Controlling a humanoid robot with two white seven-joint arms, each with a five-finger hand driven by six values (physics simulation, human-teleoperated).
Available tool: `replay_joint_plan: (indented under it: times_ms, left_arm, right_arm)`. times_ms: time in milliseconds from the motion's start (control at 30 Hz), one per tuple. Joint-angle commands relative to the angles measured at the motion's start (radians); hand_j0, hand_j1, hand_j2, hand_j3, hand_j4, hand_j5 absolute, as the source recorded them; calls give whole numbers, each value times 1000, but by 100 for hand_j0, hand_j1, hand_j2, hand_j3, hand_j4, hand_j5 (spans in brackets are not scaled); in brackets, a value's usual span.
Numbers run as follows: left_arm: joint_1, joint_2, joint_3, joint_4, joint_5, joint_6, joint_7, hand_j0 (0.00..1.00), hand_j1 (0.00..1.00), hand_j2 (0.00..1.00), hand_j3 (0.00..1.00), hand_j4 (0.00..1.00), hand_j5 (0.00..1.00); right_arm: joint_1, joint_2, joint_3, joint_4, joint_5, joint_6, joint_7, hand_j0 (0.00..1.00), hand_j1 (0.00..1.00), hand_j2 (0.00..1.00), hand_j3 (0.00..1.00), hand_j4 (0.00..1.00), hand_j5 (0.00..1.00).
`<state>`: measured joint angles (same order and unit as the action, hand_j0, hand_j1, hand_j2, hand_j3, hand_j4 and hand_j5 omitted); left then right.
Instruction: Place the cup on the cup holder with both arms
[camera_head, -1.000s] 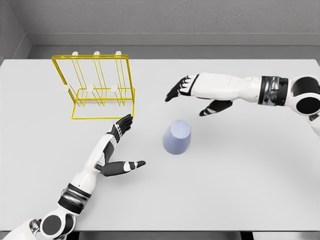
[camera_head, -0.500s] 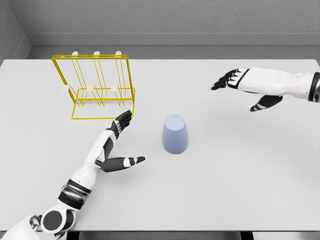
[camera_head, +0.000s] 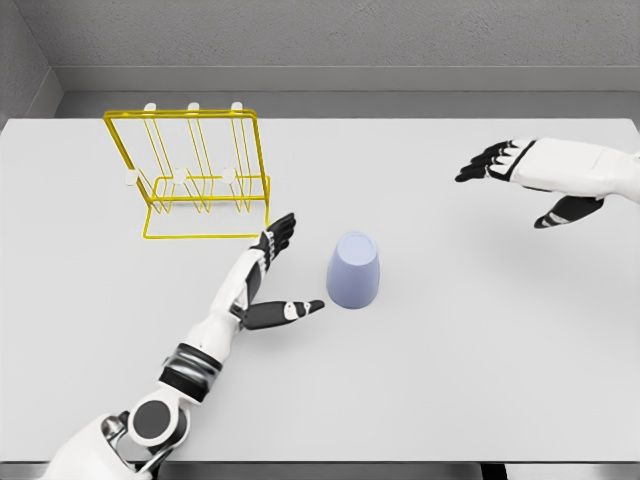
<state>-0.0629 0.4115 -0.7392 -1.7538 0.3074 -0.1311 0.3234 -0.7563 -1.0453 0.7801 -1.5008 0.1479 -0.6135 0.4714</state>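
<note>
Lavender cup (camera_head: 353, 271) upside down near the middle of the white tabletop (camera_head: 480, 350), free of both hands.

Cup rests on its wide mouth, closed base up, standing straight. Left robot hand (camera_head: 268, 282) lies just beside it on the left, fingers straight and spread, thumb (camera_head: 285, 313) pointing toward the cup's lower edge; not touching, holding nothing. Yellow wire cup holder (camera_head: 195, 175) stands behind and left of that hand, near the tabletop's far left, white-tipped pegs upright, no cup on it. Right robot hand (camera_head: 530, 178) hovers well apart at the right edge, fingers splayed, holding nothing, dark fingertips pointing left.
</note>
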Motion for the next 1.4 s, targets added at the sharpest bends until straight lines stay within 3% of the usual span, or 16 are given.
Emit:
replay_joint_plan:
  times_ms: [0,67,167,733,1033,1367]
  left_arm:
    - [0,-14,0,0,-2,44,0,100,100,100,100,100,100]
    - [0,-23,-2,0,-4,68,0,100,100,100,100,100,100]
    - [-11,-40,-6,2,-7,68,-1,100,100,100,100,100,100]
    - [-34,-88,-25,14,-8,97,-1,100,100,100,100,100,100]
    - [-51,-91,-31,11,-7,100,-4,100,100,100,100,100,100]
    - [-77,-111,-57,14,-8,140,-4,100,100,100,100,100,100]
  right_arm:
    - [8,-1,-24,-26,-7,3,0,100,100,100,100,100,100]
    - [141,-13,-165,-56,-8,3,1,100,100,100,100,100,100]
    - [201,-19,-202,-65,-7,3,3,100,100,100,100,100,100]
    - [202,-55,-205,-91,-10,3,3,100,100,100,100,100,100]
    - [207,-142,-203,-90,-10,3,6,100,100,100,100,100,100]
    - [209,-136,-197,-85,-10,3,7,100,100,100,100,100,100]
